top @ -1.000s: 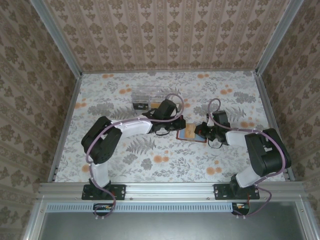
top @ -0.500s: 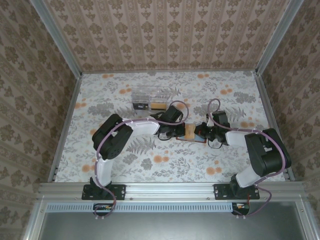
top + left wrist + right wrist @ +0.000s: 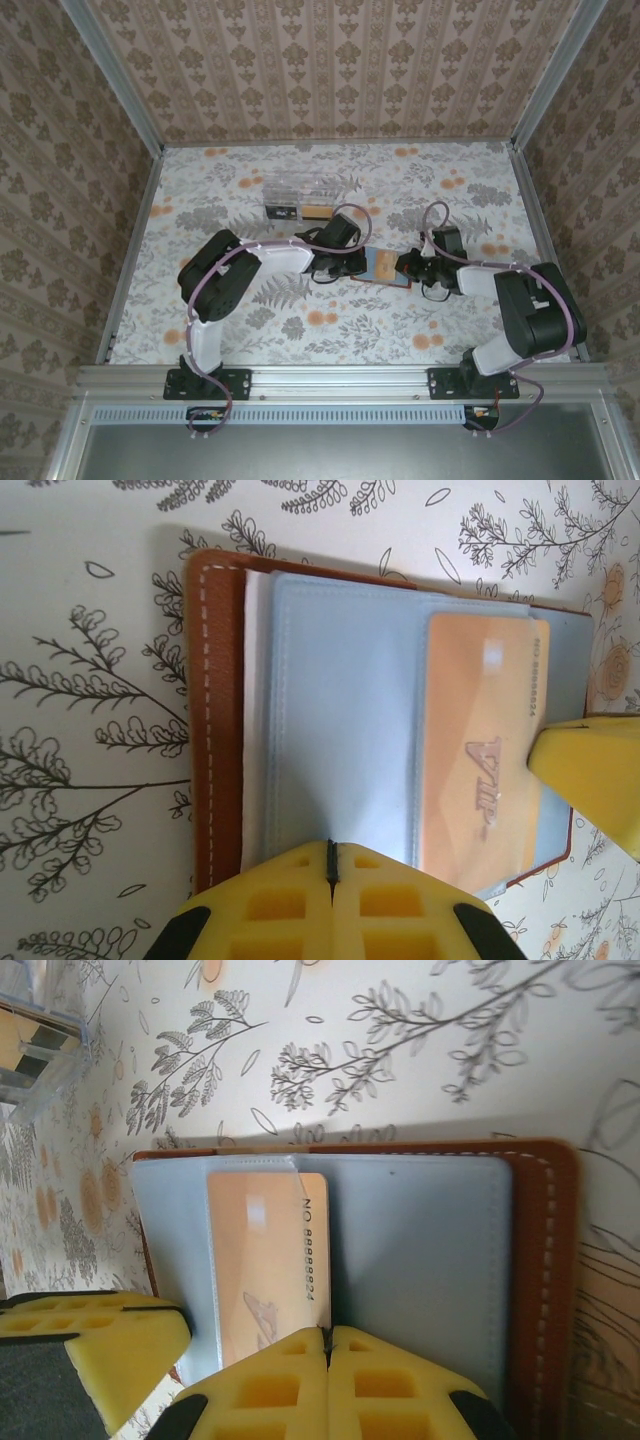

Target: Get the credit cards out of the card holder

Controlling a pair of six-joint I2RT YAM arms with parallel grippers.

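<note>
The card holder point(image 3: 385, 268) lies open and flat at the table's centre, between my two grippers. In the left wrist view its brown stitched rim point(image 3: 215, 730) frames blue-grey inner faces, and an orange credit card point(image 3: 480, 750) sits in a pocket on the right half. My left gripper point(image 3: 331, 852) is shut, its tips over the blue-grey face. The right wrist view shows the same card point(image 3: 265, 1260) sticking partly out of its pocket. My right gripper point(image 3: 327, 1338) is shut, its tips at the card's right edge. Each wrist view catches a yellow finger of the other gripper beside the holder.
A clear plastic box point(image 3: 305, 195) stands behind the left gripper point(image 3: 352, 262), with a dark item and a tan item at its front. Its corner point(image 3: 40, 1040) shows in the right wrist view. Papered walls and metal rails enclose the floral table point(image 3: 330, 330).
The left arm's elbow shifted slightly right and its gripper came down onto the holder's left side. The right gripper shifted slightly right. More of the holder's blue-grey face now shows from above.
</note>
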